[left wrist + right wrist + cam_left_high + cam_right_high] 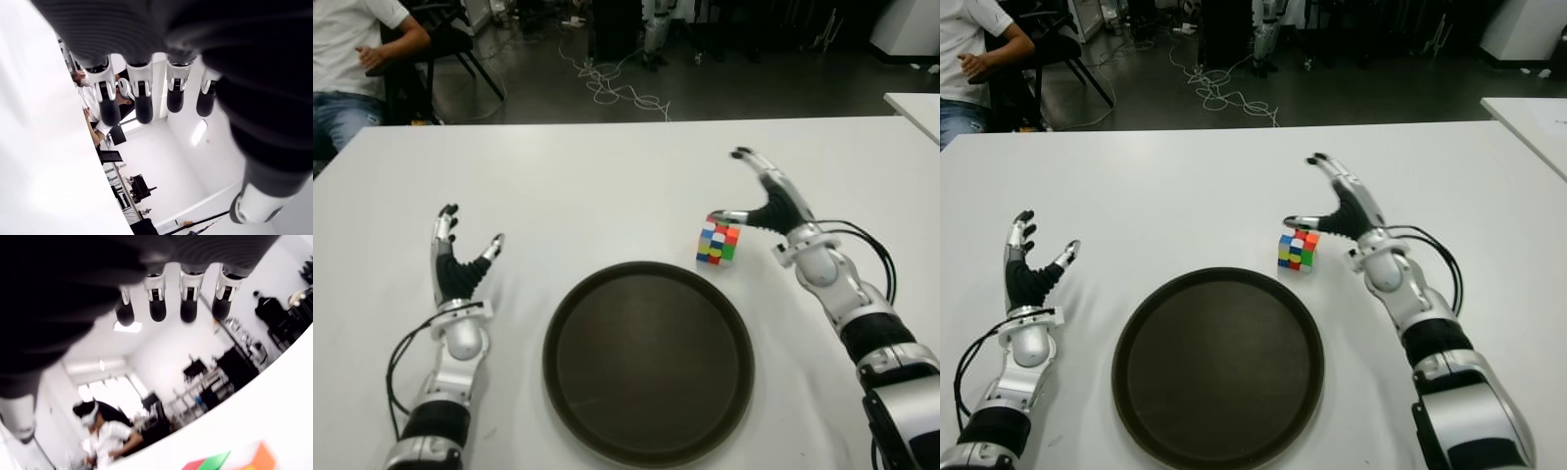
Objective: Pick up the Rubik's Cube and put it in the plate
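The Rubik's Cube [718,242] stands on the white table just beyond the right rim of the round dark plate [648,360]; a corner of the cube [230,460] shows in the right wrist view. My right hand [759,196] is close beside the cube on its right, fingers spread, thumb tip reaching over its top, holding nothing. My left hand [458,251] shows left of the plate with its fingers extended, nothing in it.
The white table [587,186] stretches wide around the plate. A seated person [352,59] is beyond the table's far left corner. Cables lie on the dark floor [617,88] behind. Another white table corner [915,106] shows at far right.
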Controlling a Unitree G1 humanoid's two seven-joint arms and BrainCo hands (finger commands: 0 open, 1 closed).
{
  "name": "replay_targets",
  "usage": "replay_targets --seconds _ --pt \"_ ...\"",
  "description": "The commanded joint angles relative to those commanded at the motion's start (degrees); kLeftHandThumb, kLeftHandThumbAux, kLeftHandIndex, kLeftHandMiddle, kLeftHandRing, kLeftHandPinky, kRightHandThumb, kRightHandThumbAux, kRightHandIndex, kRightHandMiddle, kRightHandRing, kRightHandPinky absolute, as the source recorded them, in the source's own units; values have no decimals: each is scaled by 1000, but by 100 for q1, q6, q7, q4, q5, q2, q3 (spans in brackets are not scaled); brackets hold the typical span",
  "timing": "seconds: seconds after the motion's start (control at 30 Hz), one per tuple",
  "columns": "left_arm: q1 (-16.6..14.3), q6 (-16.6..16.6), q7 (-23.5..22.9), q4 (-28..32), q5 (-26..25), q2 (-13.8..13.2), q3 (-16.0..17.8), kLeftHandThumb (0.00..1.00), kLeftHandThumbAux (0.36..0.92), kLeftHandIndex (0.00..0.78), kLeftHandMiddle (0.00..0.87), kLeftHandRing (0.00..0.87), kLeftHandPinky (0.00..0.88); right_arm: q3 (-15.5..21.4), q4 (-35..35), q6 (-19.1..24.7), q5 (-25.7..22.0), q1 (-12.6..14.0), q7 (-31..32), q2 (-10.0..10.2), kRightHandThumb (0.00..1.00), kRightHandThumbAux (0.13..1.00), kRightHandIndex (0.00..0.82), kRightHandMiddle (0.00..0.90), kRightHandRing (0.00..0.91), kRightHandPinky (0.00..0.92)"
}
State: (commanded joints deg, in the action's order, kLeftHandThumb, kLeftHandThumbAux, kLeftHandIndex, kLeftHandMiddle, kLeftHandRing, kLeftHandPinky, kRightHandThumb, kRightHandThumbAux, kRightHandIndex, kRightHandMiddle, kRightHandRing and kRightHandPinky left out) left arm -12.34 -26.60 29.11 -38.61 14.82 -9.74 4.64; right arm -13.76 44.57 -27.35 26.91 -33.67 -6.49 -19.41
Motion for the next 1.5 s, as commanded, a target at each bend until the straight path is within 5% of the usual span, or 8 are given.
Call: replay_targets --seconds 0.33,0.87,1.2,1.5 --pt "2 99 -35 -15 -20 -10 45 0 668 45 75 91 126 -244 -330 284 135 -129 539 -56 0 683 73 62 106 132" --pt "-371 -60 -212 -469 -379 39 204 1 746 63 69 99 175 -595 -574 925 511 -451 1334 -205 0 723 93 91 129 118" --pt "-338 -85 -330 -358 -458 68 199 0 721 75 88 103 148 -757 -631 1039 586 -501 1617 -302 0 743 106 122 144 114" --pt "-266 -43 -326 -182 -429 100 173 0 725 65 78 97 144 -1083 -669 1269 798 -678 2536 -515 0 730 110 150 151 111"
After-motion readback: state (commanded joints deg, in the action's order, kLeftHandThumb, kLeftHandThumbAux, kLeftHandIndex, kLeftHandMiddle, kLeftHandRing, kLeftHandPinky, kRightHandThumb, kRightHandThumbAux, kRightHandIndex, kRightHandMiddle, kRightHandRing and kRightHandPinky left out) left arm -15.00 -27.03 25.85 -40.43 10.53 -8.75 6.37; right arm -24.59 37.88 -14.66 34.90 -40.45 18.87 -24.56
